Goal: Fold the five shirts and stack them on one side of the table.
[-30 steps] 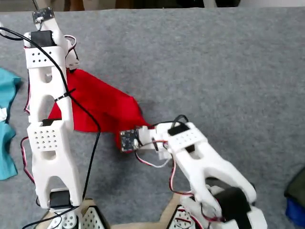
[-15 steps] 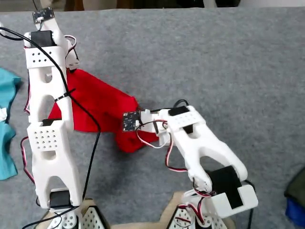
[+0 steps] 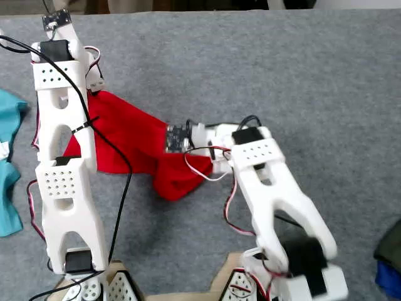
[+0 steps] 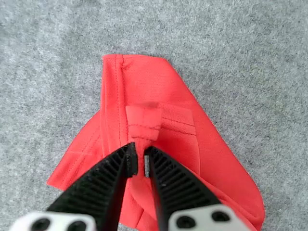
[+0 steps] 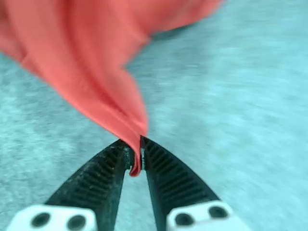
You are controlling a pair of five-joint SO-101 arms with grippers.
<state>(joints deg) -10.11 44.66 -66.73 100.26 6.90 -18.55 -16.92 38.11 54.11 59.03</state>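
A red shirt (image 3: 131,141) lies crumpled on the grey table (image 3: 301,75), left of centre. My left gripper (image 3: 95,86) sits at the shirt's far left corner. In the left wrist view the left gripper (image 4: 138,156) is shut on a small fold of the red shirt (image 4: 154,115). My right gripper (image 3: 210,162) holds the shirt's near right edge, and cloth sags below it. The right wrist view shows the right gripper (image 5: 135,154) shut on a pinched ridge of the red shirt (image 5: 86,57), which is lifted off the table.
A teal shirt (image 3: 7,163) lies at the left edge of the table. Dark and blue cloth (image 3: 388,257) sits at the right edge near the front. Open grey surface spreads over the far and right parts of the table.
My right gripper has carried the shirt's near edge away from the table's front and slightly right, lifting it. The left arm has kept still.
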